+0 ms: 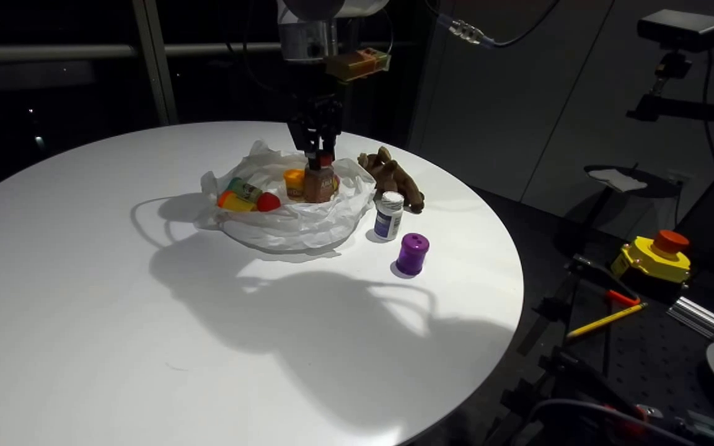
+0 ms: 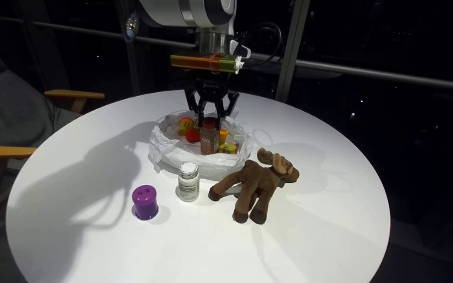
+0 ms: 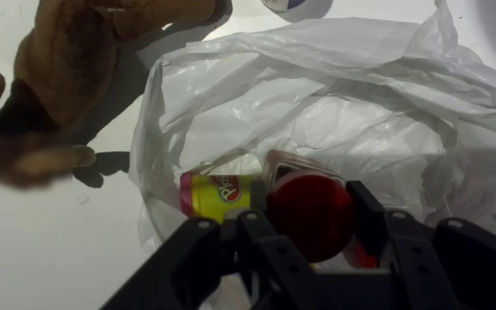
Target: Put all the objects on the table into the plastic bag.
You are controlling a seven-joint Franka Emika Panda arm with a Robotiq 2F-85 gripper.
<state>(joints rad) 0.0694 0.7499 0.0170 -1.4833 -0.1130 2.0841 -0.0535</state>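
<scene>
One red-capped bottle is pinched in my remote gripper inside the plastic bag, a toy moose just outside

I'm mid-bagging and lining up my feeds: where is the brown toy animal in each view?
In an exterior view: brown toy animal, just right of centre, upper half.
In an exterior view: brown toy animal, mostly right of centre, lower half.
In the wrist view: brown toy animal, upper left, partly out of frame.
Shared landmark: the plastic bag, beside it in every view.
</scene>
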